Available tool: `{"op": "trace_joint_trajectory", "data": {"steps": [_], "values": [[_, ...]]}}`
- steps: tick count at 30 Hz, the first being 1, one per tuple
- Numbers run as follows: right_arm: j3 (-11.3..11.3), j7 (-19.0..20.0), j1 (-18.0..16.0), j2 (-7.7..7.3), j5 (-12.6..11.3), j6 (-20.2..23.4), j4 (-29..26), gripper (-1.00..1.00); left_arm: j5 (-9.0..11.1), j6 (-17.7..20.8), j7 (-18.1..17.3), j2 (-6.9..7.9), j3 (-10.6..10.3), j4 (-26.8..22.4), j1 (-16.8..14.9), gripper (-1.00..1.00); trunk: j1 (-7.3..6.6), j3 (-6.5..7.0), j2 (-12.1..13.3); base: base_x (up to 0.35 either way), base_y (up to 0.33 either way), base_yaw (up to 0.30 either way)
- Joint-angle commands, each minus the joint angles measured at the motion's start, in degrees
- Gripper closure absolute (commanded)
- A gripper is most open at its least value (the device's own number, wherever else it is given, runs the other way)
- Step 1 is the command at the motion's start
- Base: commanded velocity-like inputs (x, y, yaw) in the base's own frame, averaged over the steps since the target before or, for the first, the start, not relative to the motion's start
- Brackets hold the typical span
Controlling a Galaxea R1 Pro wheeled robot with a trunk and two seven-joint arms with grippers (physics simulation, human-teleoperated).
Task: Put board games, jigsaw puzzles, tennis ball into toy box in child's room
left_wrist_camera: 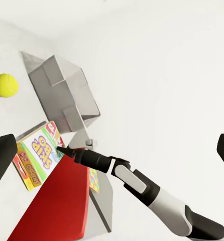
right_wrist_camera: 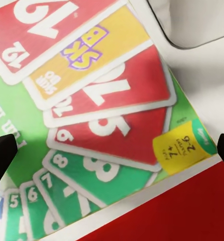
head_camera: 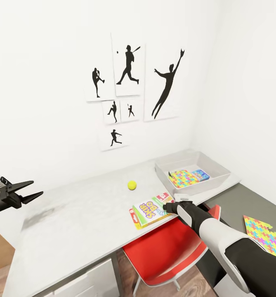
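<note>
A Skip-Bo board game (head_camera: 149, 209) lies at the table's front edge, on top of a second, red-edged box (head_camera: 133, 218). My right gripper (head_camera: 169, 207) hangs open just above the game's right end; the right wrist view has the card artwork (right_wrist_camera: 102, 110) close up between the wide-apart fingers. A yellow tennis ball (head_camera: 132, 185) rests behind the games. The grey toy box (head_camera: 220, 171) at the table's right end holds a colourful jigsaw puzzle (head_camera: 183, 178) and a blue board game (head_camera: 201, 175). My left gripper (head_camera: 32, 189) is open, far left above the table.
A red chair (head_camera: 166, 251) is tucked under the table (head_camera: 71, 231) below the games. Another colourful jigsaw puzzle (head_camera: 265, 236) lies on a dark grey surface right of the table. Baseball posters hang on the white wall (head_camera: 51, 62) behind.
</note>
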Motion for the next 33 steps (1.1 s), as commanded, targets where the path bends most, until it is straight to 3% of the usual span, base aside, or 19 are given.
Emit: {"op": "trace_joint_trajectory", "data": {"steps": [1, 18, 28, 31, 33], "values": [[0.7, -0.5, 0.0, -0.05, -0.4, 0.3, 0.0, -1.00, 0.0, 0.6, -0.2, 0.02, 0.0, 0.0, 0.0, -1.00, 0.01, -0.09, 0.0, 0.000, 0.000, 0.000], [0.7, -0.5, 0.0, -0.08, -0.4, 0.3, 0.0, -1.00, 0.1, 0.6, -0.2, 0.02, 0.0, -0.6, 0.0, -1.00, 0.01, -0.09, 0.0, 0.000, 0.000, 0.000], [0.6, -0.4, 0.0, -0.05, -0.4, 0.3, -0.1, -1.00, 0.5, 1.4, -0.2, -0.13, -1.1, -7.4, -0.1, -1.00, 0.01, -0.09, 0.0, 0.000, 0.000, 0.000], [0.6, -0.4, 0.0, -0.05, -0.4, 0.3, -0.1, -1.00, 0.6, 1.5, -0.2, -0.81, -3.2, -8.1, -0.3, -1.00, 0.01, -0.09, 0.0, 0.000, 0.000, 0.000], [0.6, -0.4, 0.0, -0.05, -0.4, 0.3, -0.1, -1.00, 0.6, 1.5, -0.2, -2.36, -3.9, -9.1, -0.6, -1.00, 0.01, -0.09, 0.0, 0.000, 0.000, 0.000]]}}
